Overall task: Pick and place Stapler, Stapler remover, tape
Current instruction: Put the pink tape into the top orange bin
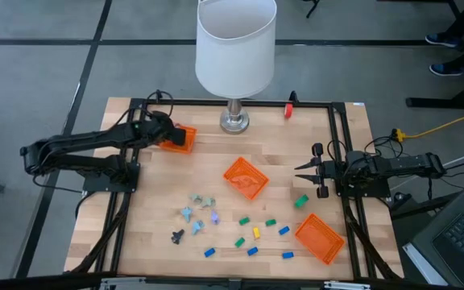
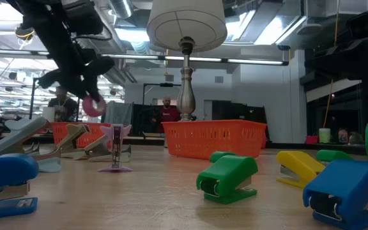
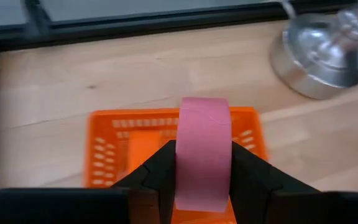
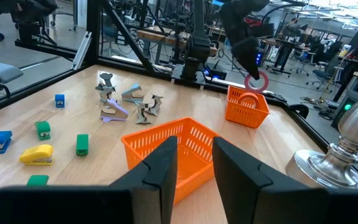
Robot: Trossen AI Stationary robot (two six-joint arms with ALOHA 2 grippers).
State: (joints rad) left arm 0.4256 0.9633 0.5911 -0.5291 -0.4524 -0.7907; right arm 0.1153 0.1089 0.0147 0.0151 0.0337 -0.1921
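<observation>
The left claw [image 3: 202, 177] grips a pink tape roll [image 3: 202, 149] standing on edge above the orange basket [image 3: 114, 140] near the surface's far left corner. Its hole axis runs across between the fingers. The right claw [image 1: 303, 170] waits at the right edge, fingers slightly apart, grasping nothing.

Pink tape [image 3: 202, 149] roll is standing on edge, sitting btwn the left gripper's [image 3: 201, 177] fingers [image 3: 160, 171], pinched on both flat sides, hanging just above an orange basket [image 3: 117, 140]. Staplers [image 1: 252, 234], blue/green/yellow, are lying scattered well apart from those fingers. Pale removers [image 1: 196, 208] are clustering beside them.
</observation>
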